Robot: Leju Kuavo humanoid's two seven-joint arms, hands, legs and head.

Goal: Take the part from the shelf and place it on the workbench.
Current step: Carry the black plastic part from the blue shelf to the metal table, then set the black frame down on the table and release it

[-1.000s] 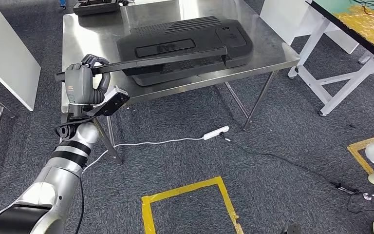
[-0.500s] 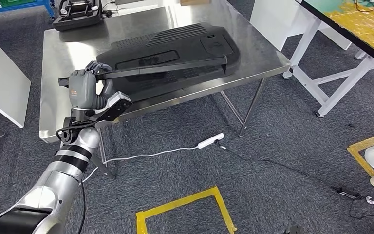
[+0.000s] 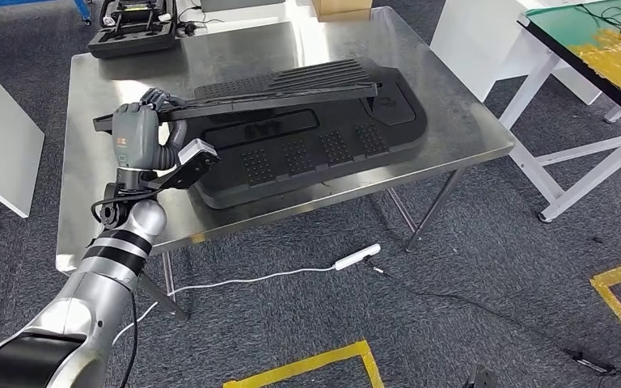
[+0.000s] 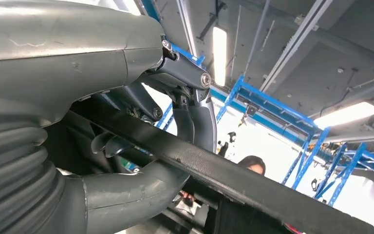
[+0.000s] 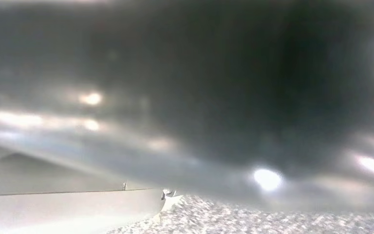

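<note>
One long black bar [image 3: 275, 95] is clamped in my left hand [image 3: 136, 137], hanging over the steel workbench [image 3: 89, 186]. One big black panel [image 3: 307, 145] lies under it, one black case [image 3: 133, 16] at the far left corner. Can't tell what my right hand's doing.

Silver left arm [image 3: 89, 303], grey hand [image 3: 139, 139]

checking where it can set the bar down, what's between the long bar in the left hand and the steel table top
In the head view, a large black molded panel lies flat on the steel workbench, directly under the long black bar held by the left hand.
</note>
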